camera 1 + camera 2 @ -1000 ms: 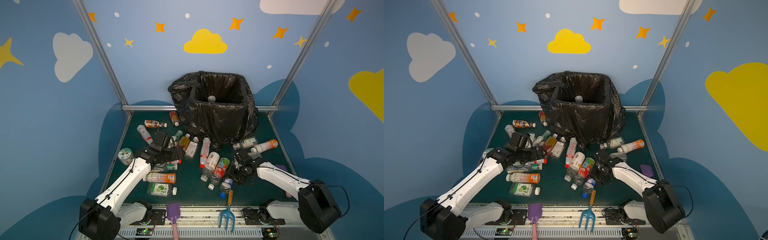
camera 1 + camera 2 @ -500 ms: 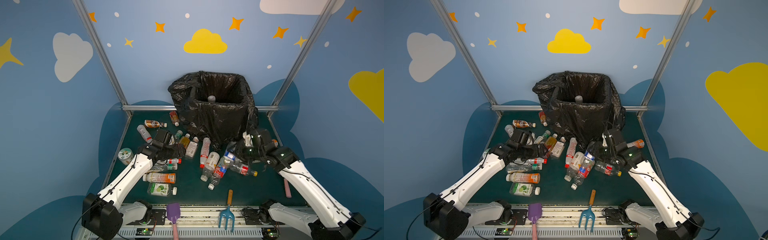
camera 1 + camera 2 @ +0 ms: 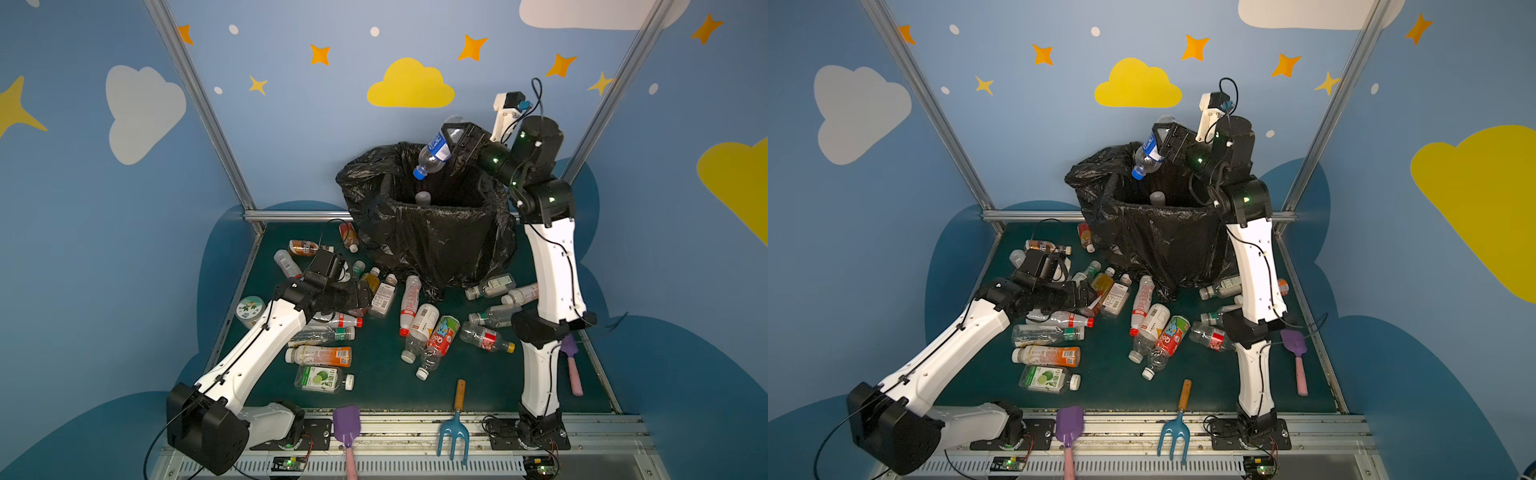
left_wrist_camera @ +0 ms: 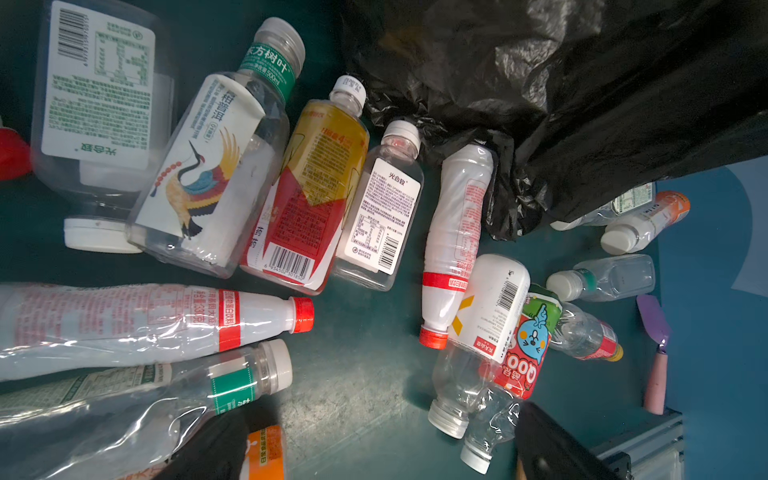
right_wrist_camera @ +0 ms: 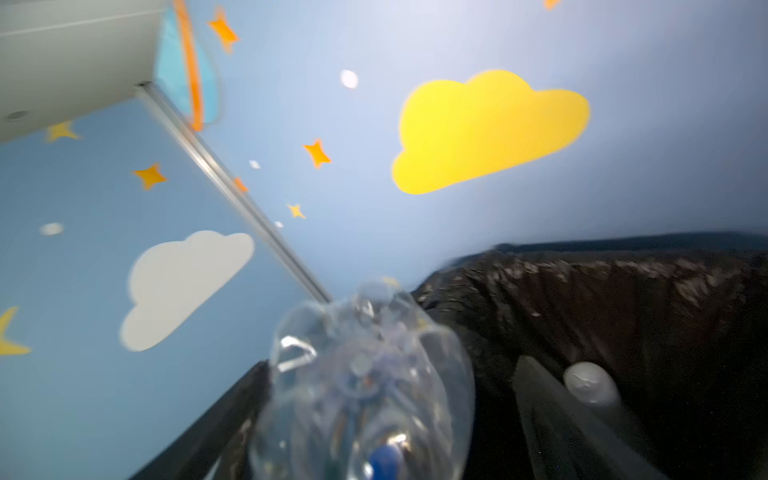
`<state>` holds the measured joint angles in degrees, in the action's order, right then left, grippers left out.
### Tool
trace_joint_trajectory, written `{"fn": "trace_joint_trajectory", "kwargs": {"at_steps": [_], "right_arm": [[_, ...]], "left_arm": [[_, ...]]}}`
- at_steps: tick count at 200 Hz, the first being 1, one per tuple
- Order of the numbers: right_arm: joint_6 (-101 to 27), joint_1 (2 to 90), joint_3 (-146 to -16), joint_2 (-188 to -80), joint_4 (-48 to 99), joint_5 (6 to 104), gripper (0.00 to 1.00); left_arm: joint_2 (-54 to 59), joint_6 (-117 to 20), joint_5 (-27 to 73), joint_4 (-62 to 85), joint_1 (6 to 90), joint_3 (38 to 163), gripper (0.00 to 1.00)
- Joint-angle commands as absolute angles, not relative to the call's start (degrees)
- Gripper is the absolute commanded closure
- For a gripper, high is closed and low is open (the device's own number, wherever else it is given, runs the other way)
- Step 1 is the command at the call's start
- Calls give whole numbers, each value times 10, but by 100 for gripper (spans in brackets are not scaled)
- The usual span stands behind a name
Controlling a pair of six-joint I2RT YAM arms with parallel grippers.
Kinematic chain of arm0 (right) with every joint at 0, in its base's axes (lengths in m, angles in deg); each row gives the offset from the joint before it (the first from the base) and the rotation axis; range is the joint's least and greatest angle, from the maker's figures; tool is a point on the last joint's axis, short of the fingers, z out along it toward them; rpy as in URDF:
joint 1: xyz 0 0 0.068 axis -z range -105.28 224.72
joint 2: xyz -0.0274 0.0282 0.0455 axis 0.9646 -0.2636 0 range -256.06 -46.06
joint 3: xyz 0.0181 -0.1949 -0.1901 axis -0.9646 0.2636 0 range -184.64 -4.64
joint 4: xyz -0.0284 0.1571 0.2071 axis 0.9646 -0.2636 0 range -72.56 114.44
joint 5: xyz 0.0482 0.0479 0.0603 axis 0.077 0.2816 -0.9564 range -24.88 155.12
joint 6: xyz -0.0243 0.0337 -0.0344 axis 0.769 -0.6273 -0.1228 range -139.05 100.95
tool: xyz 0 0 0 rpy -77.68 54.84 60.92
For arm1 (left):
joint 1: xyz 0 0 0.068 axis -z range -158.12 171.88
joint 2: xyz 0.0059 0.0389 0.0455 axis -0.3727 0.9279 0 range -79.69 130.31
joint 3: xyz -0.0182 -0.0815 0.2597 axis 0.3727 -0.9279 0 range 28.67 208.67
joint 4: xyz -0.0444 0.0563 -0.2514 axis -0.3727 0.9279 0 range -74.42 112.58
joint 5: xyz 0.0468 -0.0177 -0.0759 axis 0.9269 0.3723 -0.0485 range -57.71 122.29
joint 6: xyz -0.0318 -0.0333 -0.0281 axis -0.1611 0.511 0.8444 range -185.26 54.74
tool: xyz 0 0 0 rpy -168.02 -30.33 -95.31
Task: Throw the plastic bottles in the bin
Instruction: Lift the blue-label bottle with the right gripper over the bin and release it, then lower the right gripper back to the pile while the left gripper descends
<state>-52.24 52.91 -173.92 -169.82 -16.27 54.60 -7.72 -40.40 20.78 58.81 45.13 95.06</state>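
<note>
A squat round jar (image 3: pixel 249 309) with a green-and-white lid sits near the left edge of the dark green table (image 3: pixel 386 390). By the front rail lie a purple shovel (image 3: pixel 347 424) and a wooden-handled blue rake (image 3: pixel 455 434). A second shovel (image 3: pixel 574 374), pink-handled, lies along the right edge. A yellow cloud (image 3: pixel 409 85) decorates the blue back wall.

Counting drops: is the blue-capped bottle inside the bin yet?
Not yet: the bottle hangs cap-down above the bin, between the right gripper's fingers.
</note>
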Motion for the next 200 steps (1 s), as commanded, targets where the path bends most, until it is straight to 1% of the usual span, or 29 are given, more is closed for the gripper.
{"fn": "trace_joint_trajectory", "kwargs": {"at_steps": [1,8,29,43,76,106,126,144,159,181,200], "right_arm": [[-515,554,-1695,-1656,-179,560,9],[-506,558,-1628,-1612,-141,561,9],[-513,582,-1367,-1445,13,562,9],[-507,597,-1270,-1365,39,563,9],[-432,606,-1162,-1234,-40,578,12],[-367,606,-1084,-1143,-171,647,17],[-361,606,-1005,-1085,-242,687,19],[-373,606,-935,-1048,-302,698,21],[-394,606,-873,-1028,-342,677,22],[-432,604,-790,-1011,-356,624,26],[-466,598,-726,-998,-333,579,33]], "left_arm": [[-96,-410,213,623,451,967,0],[-103,-410,216,624,451,963,0],[-119,-403,224,621,451,946,0],[-122,-399,227,613,451,933,0],[-98,-395,207,598,454,920,2],[-54,-396,205,602,482,935,4],[-28,-395,218,601,517,945,5],[-10,-377,225,591,535,945,6],[7,-363,219,579,536,942,8],[39,-374,230,583,539,955,9],[67,-407,269,601,538,987,9]]}}
